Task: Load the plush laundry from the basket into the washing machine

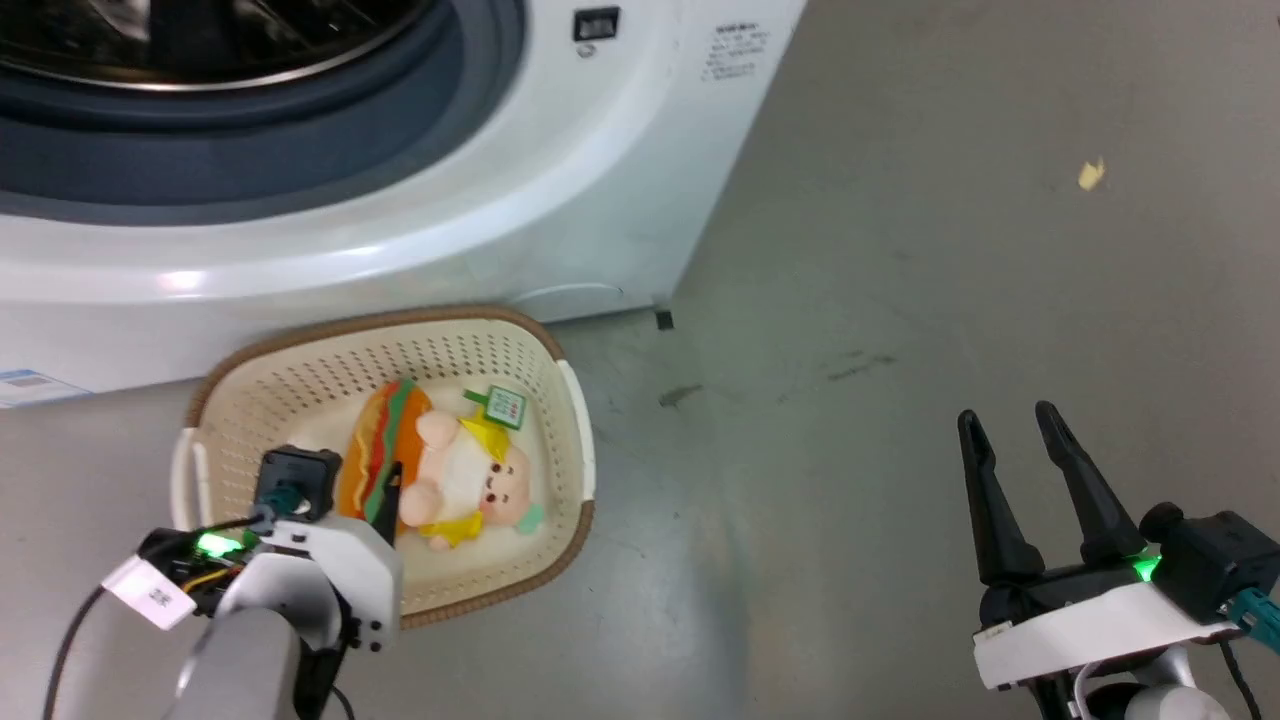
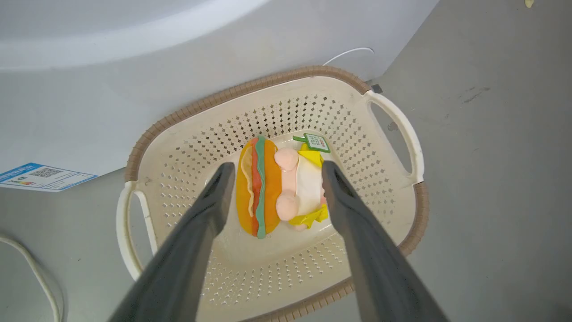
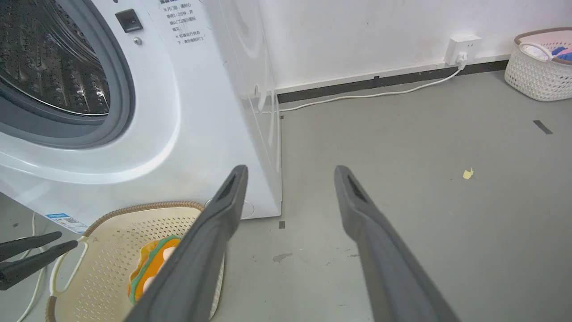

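The plush laundry (image 1: 440, 470) lies in the cream basket (image 1: 560, 470), which stands on the floor against the washing machine (image 1: 560, 170). It is a peach doll in yellow and white joined to an orange hot dog shape, with a green tag. My left gripper (image 2: 277, 169) hangs open well above it, touching nothing. In the head view the left gripper (image 1: 365, 490) is largely hidden by its wrist. My right gripper (image 1: 1020, 425) stands open and empty over bare floor to the right. The steel drum (image 3: 44, 58) shows inside the grey door ring.
The basket's rim (image 2: 286, 78) nearly touches the washer's front. A white cable (image 3: 371, 95) runs along the wall to a socket (image 3: 462, 47). A second white basket (image 3: 538, 67) with clothes stands at the far wall. A yellow scrap (image 1: 1091, 175) lies on the grey floor.
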You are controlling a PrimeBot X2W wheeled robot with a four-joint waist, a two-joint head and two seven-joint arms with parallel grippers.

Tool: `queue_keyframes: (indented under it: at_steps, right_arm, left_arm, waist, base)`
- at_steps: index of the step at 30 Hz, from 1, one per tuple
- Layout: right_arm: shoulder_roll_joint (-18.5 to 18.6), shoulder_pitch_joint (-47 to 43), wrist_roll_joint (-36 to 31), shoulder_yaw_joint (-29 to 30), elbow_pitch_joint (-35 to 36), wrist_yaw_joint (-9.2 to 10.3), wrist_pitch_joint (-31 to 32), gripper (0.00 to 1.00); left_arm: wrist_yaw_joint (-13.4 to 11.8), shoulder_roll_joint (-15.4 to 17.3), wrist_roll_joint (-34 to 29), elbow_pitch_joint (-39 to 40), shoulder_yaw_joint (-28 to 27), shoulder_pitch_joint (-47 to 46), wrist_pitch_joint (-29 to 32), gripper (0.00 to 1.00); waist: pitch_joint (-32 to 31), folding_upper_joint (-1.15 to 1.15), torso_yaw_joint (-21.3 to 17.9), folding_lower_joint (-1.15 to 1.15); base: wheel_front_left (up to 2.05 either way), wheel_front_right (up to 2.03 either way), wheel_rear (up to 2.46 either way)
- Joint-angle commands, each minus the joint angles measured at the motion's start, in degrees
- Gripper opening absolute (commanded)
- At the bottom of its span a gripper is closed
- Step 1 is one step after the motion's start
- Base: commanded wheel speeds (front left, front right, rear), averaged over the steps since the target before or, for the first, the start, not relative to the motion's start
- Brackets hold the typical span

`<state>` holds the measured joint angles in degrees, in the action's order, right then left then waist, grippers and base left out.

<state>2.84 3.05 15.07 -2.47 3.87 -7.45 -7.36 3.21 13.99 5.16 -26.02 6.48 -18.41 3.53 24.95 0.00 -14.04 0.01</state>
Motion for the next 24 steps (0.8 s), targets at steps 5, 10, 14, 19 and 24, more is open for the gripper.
queue_keyframes:
  at_steps: [5, 10, 14, 19, 24]
  right_arm:
    - [0.03, 1.21, 2.21, -0.94, 0.68, -0.02, -1.29, 1.00]
    - [0.03, 1.41, 3.34, -1.21, 1.10, -0.02, -1.77, 1.00]
    - [0.03, 1.72, 4.64, -1.68, 1.51, -0.02, -2.37, 1.00]
    - [0.03, 2.19, 5.71, -1.87, 1.85, -0.02, -2.84, 1.00]
    - [0.03, 2.55, 7.10, -2.41, 2.08, -0.02, -3.44, 1.00]
  left_arm:
    - [-0.12, 2.60, 1.56, -4.80, -0.27, -3.56, 1.38, 1.00]
    - [-0.06, 3.81, 2.14, -7.17, -0.01, -5.45, 1.86, 1.00]
    - [0.00, 5.17, 2.75, -9.65, 0.46, -8.63, 2.33, 1.00]
    - [0.09, 6.29, 2.78, -11.62, 1.33, -11.74, 3.39, 1.00]
    - [0.13, 7.66, 2.53, -14.62, 2.81, -15.29, 5.73, 1.00]
  waist:
    - [3.98, 0.00, -2.40, -0.01]
    - [6.01, 0.00, -3.19, -0.01]
    - [8.72, 0.00, -4.11, -0.01]
    - [10.86, 0.00, -4.88, -0.01]
    - [13.40, 0.00, -5.83, -0.01]
  base:
    - [0.00, 0.00, 0.00]
    - [0.00, 0.00, 0.00]
    - [0.00, 0.00, 0.00]
    - [0.00, 0.00, 0.00]
    - [0.00, 0.00, 0.00]
